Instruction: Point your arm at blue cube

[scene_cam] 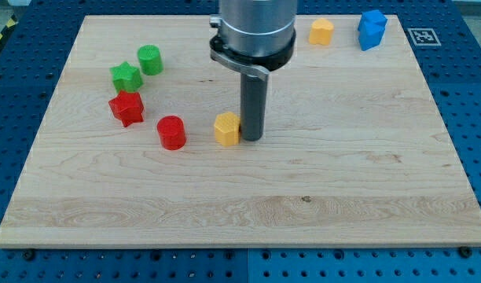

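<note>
Currently my tip (pixel 251 139) down on board, touching yellow block (pixel 226 128) at view's left; no claw, bare rod, holding nothing. Blue cube (pixel 372 29) well apart toward view's top right, so pointing not yet done.

Bright, even light falls from overhead across the bench (pixel 319 189), and the pale wood shows its grain clearly with no hot glare. Shadows are soft and short: a faint one sits at the foot of the rod beside my tip (pixel 251 139), and small ones hug the blocks. Focus is sharp throughout. The bench edges taper toward the view's top without noticeable bending.
</note>
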### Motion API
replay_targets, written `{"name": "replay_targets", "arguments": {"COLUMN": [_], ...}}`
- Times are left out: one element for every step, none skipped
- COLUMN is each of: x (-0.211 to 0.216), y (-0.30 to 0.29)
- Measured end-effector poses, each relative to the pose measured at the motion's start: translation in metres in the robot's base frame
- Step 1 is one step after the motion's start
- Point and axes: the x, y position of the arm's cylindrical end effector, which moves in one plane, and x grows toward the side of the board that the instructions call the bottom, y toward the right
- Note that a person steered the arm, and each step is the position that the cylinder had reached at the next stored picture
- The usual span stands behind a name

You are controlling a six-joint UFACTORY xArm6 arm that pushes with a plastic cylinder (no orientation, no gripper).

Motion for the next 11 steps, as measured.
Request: {"name": "replay_targets", "arguments": {"x": [0.006, 0.015, 0.016, 0.016, 0.008, -0.028, -0.077, -0.136, -0.191, -0.244, -0.255], "y": [-0.008, 0.04, 0.114, 0.178, 0.226, 0.263, 0.293, 0.311, 0.311, 0.289, 0.283]}}
